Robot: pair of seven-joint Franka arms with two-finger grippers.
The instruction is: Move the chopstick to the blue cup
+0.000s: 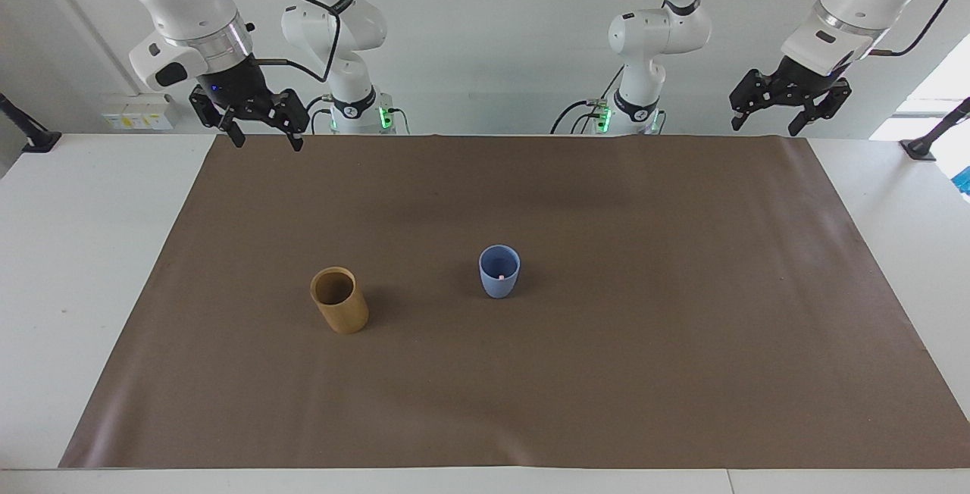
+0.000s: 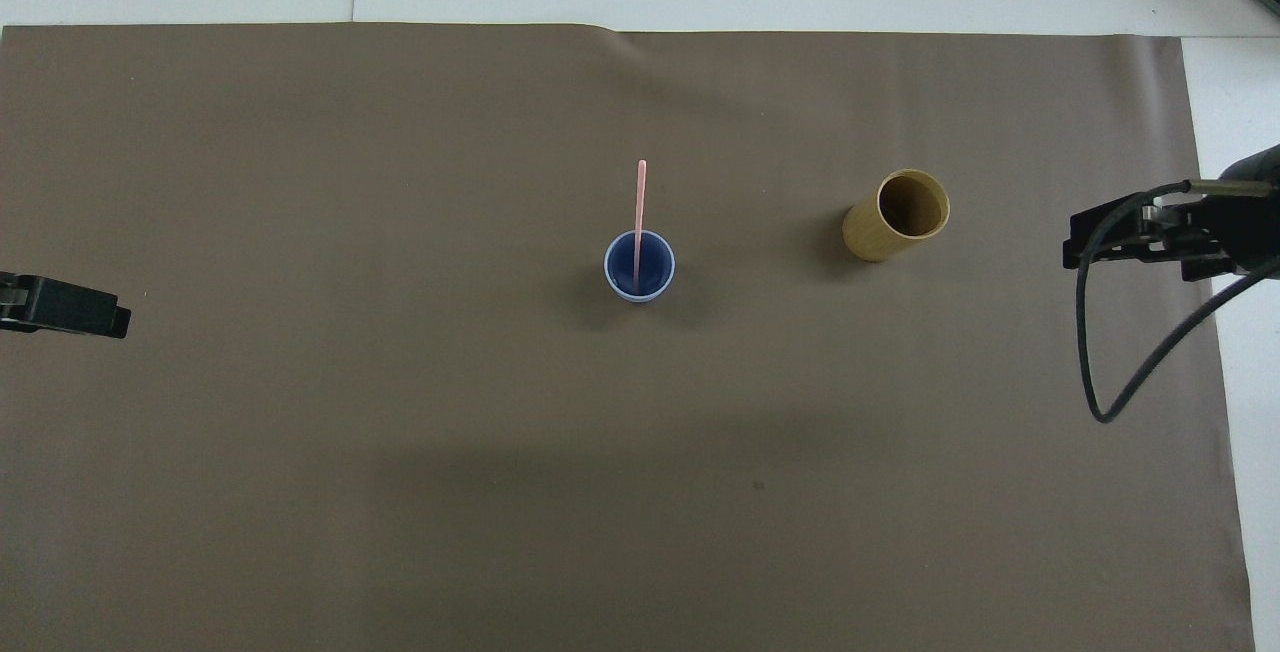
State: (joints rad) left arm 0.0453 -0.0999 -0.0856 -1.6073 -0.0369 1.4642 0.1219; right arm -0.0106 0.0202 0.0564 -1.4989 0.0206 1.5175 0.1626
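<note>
While the right gripper hangs with fingers spread over the brown mat's corner at ten o'clock, the tan wooden cup stands beside the blue cup, which holds one pink chopstick upright. At two o'clock, the left gripper waits, fingers apart.
</note>
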